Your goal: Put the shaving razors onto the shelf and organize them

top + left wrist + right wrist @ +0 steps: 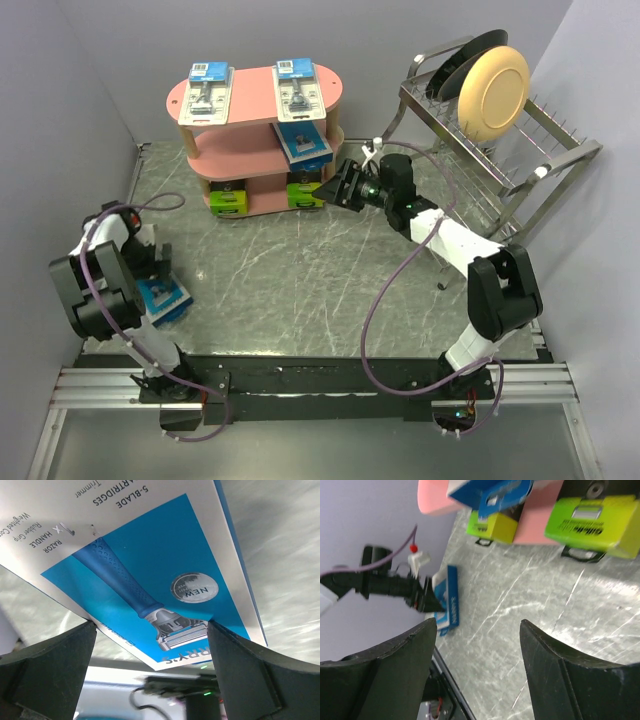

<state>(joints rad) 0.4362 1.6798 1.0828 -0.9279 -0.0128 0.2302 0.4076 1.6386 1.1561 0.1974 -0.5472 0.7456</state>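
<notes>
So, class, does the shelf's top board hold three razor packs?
No: the top board holds only two, a left pack and a right pack.

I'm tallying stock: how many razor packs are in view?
6: two clear blister packs on the pink shelf's top board, one blue-carded pack on the middle board, two black lime-ended boxes at the bottom, one blue-carded pack between the fingers of the left gripper.

You are reading a blue-carded pack (165, 570) in the left wrist view, upside down: "5-BLADE", "RAZOR HANDLE", "Rubber Grip", "Trimmer". Its silver seal (194, 587) is showing "NEW", and its lower edge is showing the cut-off letters "RRY'S".
</notes>
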